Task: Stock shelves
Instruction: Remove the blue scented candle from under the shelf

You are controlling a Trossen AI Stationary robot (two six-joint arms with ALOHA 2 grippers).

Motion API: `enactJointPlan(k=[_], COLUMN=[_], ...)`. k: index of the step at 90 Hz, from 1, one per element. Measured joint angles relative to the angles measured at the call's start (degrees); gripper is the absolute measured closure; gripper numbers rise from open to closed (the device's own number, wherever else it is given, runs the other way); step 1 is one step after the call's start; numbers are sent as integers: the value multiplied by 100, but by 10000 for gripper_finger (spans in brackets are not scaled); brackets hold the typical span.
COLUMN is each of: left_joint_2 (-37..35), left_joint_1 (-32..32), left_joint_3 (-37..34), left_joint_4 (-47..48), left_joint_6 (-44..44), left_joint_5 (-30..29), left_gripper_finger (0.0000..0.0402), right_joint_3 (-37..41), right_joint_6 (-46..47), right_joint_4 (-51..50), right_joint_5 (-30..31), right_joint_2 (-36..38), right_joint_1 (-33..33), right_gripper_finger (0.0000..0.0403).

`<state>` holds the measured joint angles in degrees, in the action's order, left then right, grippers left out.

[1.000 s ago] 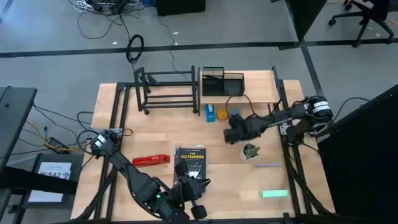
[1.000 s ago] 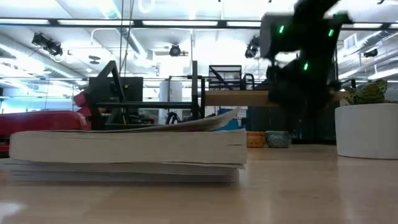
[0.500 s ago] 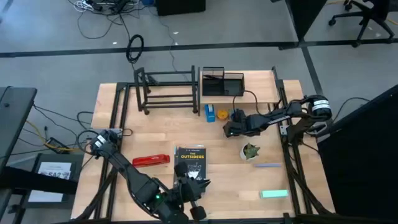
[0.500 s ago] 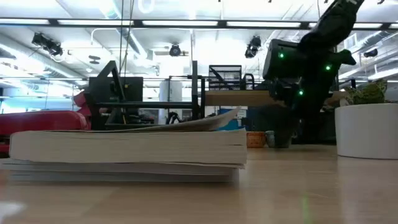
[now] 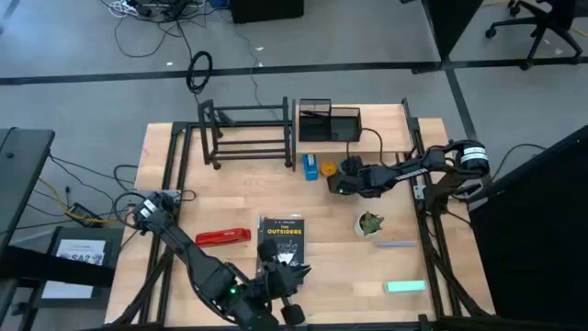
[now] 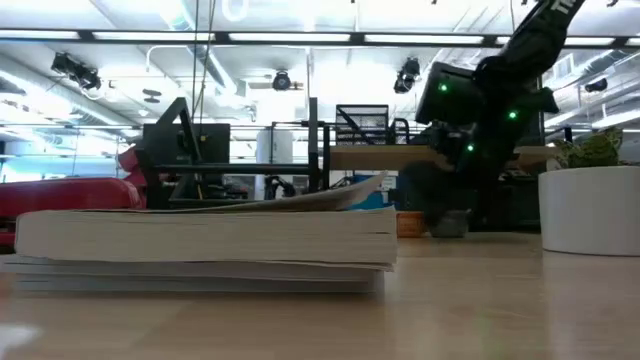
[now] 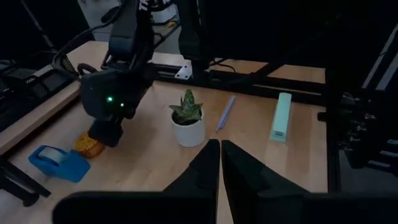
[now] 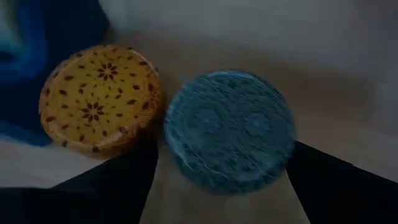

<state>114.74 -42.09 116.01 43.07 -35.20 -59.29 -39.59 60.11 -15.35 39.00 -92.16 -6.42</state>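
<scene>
We see the right gripper spread around a blue tin beside a yellow tin, by the plank shelf at the desk's far edge, its body hiding the tin from above. The rack stands far-left. The left gripper, pressed together, waits near the book.

overhead strip lights bright in low view; high view even; right wrist view dim, blurred

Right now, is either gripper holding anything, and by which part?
Nothing is held. The right gripper is open, its fingers straddling the blue round tin without touching it. The left gripper is shut and empty, above the book.
</scene>
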Motion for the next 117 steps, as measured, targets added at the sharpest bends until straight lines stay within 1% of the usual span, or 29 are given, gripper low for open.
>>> enactJointPlan(k=[21,29,40,51,59,70,82,93,99,104,112,117], left_joint_2=[0,0,0,0,0,0,0,0,0,0,0,0], left_joint_1=[0,2,1,0,1,1,1,2,2,0,2,2], left_joint_3=[0,0,0,0,0,0,0,0,0,0,-1,0], left_joint_4=[0,0,0,0,0,-2,-2,-4,-8,-11,-49,-48], left_joint_6=[0,0,-1,-2,-2,-3,-3,-4,-4,-4,-4,-4], left_joint_5=[1,0,2,0,0,0,0,2,1,2,2,2], left_gripper_finger=[402,402,402,402,402,402,402,402,402,402,402,402], right_joint_3=[0,0,0,-4,-4,-4,-4,-13,-17,-9,87,174], right_joint_6=[-603,-886,-1332,-1652,-1697,-1770,-1925,-1667,-1373,-1232,-1030,-843], right_joint_4=[141,145,173,186,157,151,9,-267,-412,-408,-147,101], right_joint_5=[-289,-407,-582,-583,-599,-640,-801,-796,-816,-824,-798,-756], right_joint_2=[0,0,0,0,-1,-4,-4,0,7,9,9,8], right_joint_1=[-256,-330,-395,-393,-393,-393,-391,-332,-332,-328,-312,-312], right_gripper_finger=[86,93,116,146,166,180,204,225,227,221,194,170])
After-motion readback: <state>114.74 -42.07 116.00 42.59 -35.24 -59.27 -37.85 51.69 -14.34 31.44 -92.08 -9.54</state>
